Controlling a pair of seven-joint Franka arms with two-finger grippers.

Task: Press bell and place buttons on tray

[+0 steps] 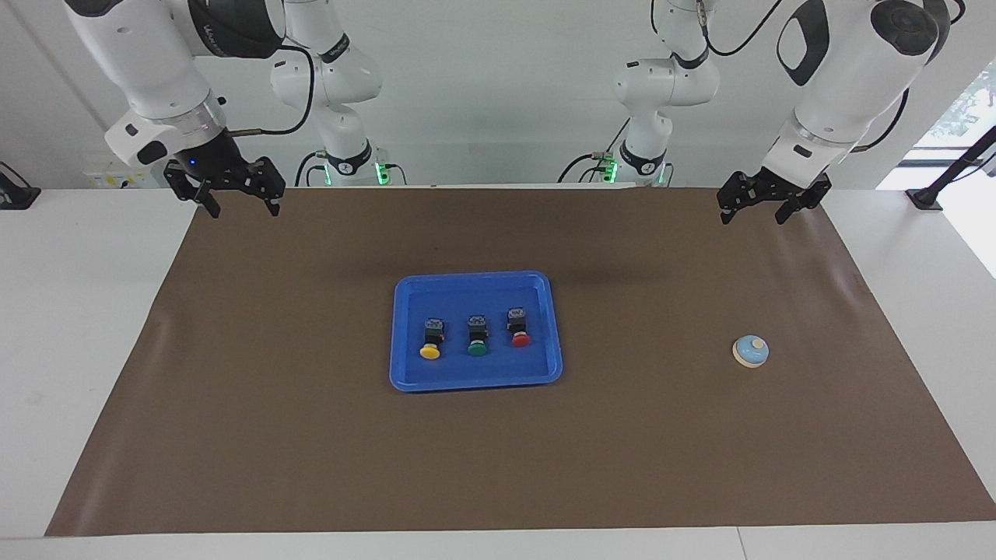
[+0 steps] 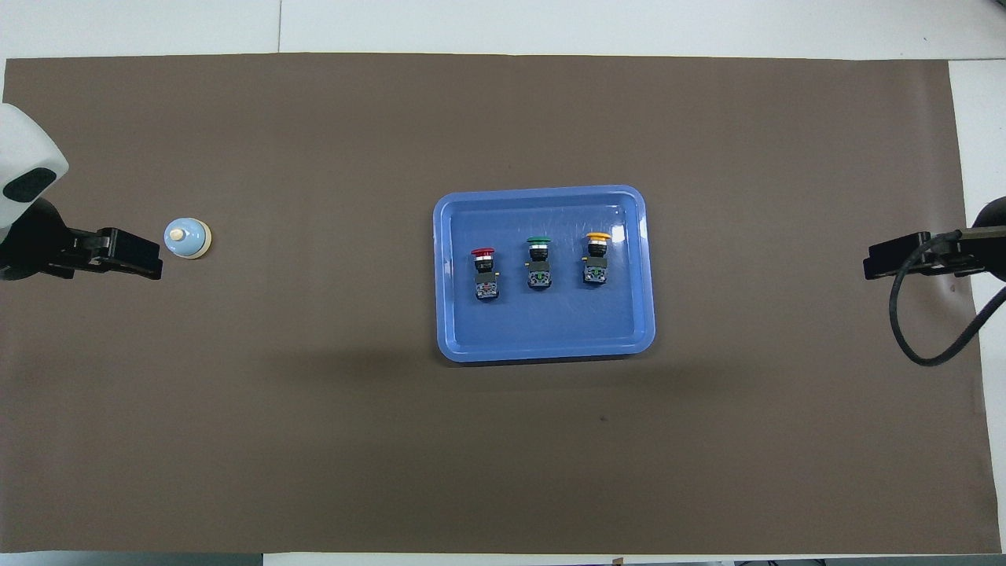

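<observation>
Buttons (image 1: 475, 336) in tray (image 1: 405, 373), bodies' markings unreadable, bell (image 1: 751, 351) apart

A brown mat (image 1: 513, 459) covers the surface (image 1: 70, 311). The tray (image 1: 476, 379) lies at the mat's centre. Three buttons rest in it in a row: yellow button (image 1: 429, 341) toward the right arm's end, green button (image 1: 477, 337) in the middle, red button (image 1: 520, 328) toward the left arm's end. The bell (image 1: 751, 351) stands on the mat toward the left arm's end, well apart from the tray. The left end effector (image 1: 752, 215) hangs open above the mat near the middle of its own end. The right end effector (image 1: 242, 206) hangs open above the mat near the middle of its own end.
</observation>
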